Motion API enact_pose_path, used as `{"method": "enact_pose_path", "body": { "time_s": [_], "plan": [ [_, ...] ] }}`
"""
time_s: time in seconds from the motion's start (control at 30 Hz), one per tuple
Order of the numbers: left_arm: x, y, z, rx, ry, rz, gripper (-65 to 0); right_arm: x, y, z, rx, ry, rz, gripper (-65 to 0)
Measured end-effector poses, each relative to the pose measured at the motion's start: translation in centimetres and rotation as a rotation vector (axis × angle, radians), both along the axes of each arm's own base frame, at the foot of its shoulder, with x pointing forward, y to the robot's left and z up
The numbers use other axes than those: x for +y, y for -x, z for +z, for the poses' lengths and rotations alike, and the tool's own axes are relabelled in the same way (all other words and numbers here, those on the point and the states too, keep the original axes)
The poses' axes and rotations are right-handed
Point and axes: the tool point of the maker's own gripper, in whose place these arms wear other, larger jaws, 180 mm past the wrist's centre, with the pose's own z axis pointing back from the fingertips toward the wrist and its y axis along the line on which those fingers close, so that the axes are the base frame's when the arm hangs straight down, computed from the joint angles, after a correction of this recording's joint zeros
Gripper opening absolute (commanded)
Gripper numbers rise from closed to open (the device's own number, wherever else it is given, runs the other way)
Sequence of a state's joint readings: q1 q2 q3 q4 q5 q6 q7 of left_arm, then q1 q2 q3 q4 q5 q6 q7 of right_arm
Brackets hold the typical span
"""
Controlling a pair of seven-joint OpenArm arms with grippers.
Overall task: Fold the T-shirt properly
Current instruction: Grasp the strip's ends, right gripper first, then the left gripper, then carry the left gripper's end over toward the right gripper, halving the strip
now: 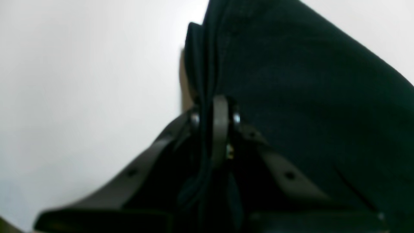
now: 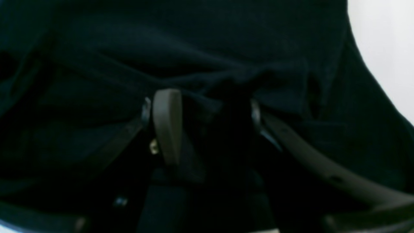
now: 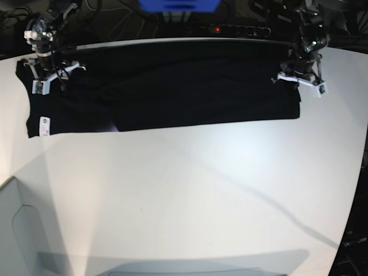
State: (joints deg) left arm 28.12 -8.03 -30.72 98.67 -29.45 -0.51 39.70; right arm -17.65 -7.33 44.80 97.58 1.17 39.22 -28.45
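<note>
Bare white table (image 3: 190, 190) fills the foreground of the base view. Beyond it, the T-shirt (image 3: 172, 92) lies along the table's far edge as a long black band, its small white label (image 3: 43, 126) near its end. At one end of the T-shirt the left gripper (image 1: 215, 113) pinches a fold of cloth tightly. At the other end the right gripper (image 2: 202, 106) stands spread, cloth bunched between its fingers.
</note>
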Motion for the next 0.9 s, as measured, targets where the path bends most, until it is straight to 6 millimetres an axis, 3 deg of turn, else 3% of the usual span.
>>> {"method": "enact_pose_path", "body": {
  "time_s": [0.27, 0.47, 0.53, 0.9],
  "plan": [
    [2.4, -2.2, 3.9, -0.111, -0.056, 0.053, -65.0, 1.4, -1.7, 0.2, -0.023, -0.015, 0.042, -37.7],
    [1.2, -2.7, 6.3, -0.174, -0.081, 0.039, -65.0, 1.7, -1.9, 0.2, -0.024, -0.019, 0.051, -37.7],
    [-0.6, -3.1, 7.0, -0.213, -0.058, 0.030, -65.0, 1.9, -1.9, 0.2, -0.025, -0.022, 0.051, -37.7],
    [-16.9, -4.8, 5.7, -0.211, 0.188, -0.282, -65.0, 2.3, -2.1, 0.2, -0.024, -0.021, 0.070, -37.7]
  ]
}}
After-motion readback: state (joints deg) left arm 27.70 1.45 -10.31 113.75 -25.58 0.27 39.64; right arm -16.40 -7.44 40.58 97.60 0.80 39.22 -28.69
